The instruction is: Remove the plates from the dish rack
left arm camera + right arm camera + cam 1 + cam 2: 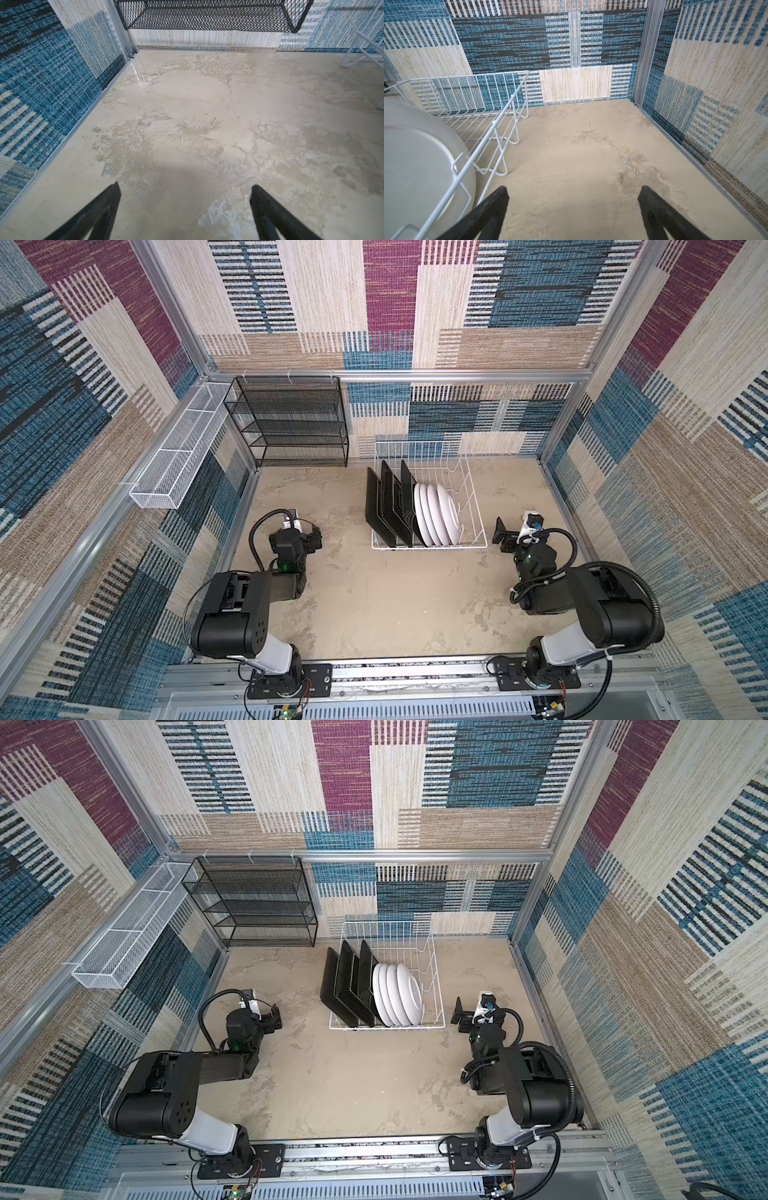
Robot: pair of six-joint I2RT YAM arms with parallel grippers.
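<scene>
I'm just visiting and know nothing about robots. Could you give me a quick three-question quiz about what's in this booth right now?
1. True or false: the left gripper is holding a plate.
2. How do the round white plates sit in the dish rack? A) stacked flat B) on edge, side by side C) hanging from the rim
3. Fill in: in both top views the square black plates stand to the ___ of the round ones.
Key: 1 false, since it and the right gripper are both open and hold nothing; 2 B; 3 left.
</scene>
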